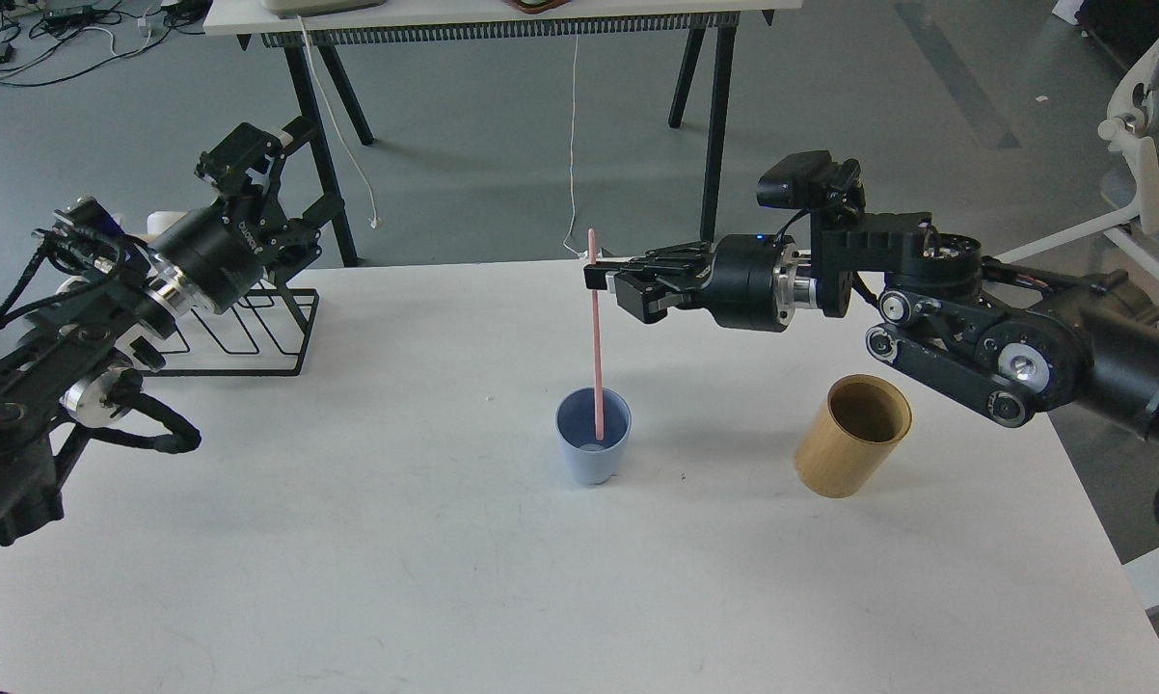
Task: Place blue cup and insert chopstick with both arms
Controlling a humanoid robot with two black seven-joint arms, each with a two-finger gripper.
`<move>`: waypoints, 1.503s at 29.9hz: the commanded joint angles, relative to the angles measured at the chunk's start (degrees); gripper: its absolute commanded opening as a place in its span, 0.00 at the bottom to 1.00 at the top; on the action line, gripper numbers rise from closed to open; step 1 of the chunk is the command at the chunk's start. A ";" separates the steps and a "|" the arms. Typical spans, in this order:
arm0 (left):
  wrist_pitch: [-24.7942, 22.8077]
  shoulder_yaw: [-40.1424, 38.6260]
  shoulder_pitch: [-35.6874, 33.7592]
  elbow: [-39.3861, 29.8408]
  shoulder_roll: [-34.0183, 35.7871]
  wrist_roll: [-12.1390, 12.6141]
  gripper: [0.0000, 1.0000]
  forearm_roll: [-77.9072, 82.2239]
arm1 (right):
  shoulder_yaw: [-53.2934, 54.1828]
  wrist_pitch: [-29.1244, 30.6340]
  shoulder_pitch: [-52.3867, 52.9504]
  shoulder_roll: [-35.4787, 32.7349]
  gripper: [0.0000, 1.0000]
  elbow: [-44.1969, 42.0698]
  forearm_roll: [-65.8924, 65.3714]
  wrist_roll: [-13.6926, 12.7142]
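Observation:
The blue cup (593, 447) stands upright near the middle of the white table (444, 578). The pink-red chopstick (595, 337) stands nearly upright with its lower end inside the cup. My right gripper (599, 275) comes in from the right and is shut on the chopstick near its top end. My left gripper (252, 159) is raised at the far left, above the black wire rack, far from the cup; it looks open and holds nothing.
A tan wooden cylinder holder (851, 436) stands to the right of the cup, under my right arm. A black wire rack (242, 333) stands at the table's back left. A second table's legs (714, 106) are behind.

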 commanded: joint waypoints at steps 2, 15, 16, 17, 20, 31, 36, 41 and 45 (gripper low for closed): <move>0.00 0.03 0.02 0.03 -0.01 0.00 0.99 0.01 | 0.11 -0.74 0.09 0.47 0.25 -0.10 0.26 0.00; 0.00 0.12 -0.07 0.03 -0.01 0.00 0.99 -0.08 | 4.40 -0.83 -0.53 -0.50 0.71 4.02 6.74 0.00; 0.00 0.12 -0.07 -0.06 -0.01 0.00 0.99 -0.08 | 5.37 -0.74 -0.62 -1.11 0.76 4.47 9.03 0.00; 0.00 0.12 -0.07 -0.06 -0.01 0.00 0.99 -0.08 | 6.42 -0.74 -0.62 -1.98 0.83 4.56 10.88 0.00; 0.00 -0.41 -0.41 -0.50 -0.97 0.00 0.99 -0.25 | 9.67 -0.83 -1.84 -5.41 1.00 4.47 15.54 0.00; 0.00 -0.59 -0.07 -0.68 -3.88 0.00 0.99 -0.95 | 17.07 6.17 -17.75 -11.74 1.00 2.27 60.78 0.00; 0.00 -0.50 3.27 -0.68 -3.53 0.00 0.99 -5.52 | 16.98 19.44 -18.72 -12.98 1.00 0.78 68.55 0.00; 0.00 -0.50 4.06 -0.41 -3.17 0.00 0.99 -6.84 | 17.15 19.44 -19.07 -12.63 1.00 -0.01 68.73 0.00; 0.00 -0.85 4.15 -0.41 -3.00 0.00 0.99 -6.85 | 18.73 19.44 -19.60 -11.58 1.00 -2.37 69.43 0.00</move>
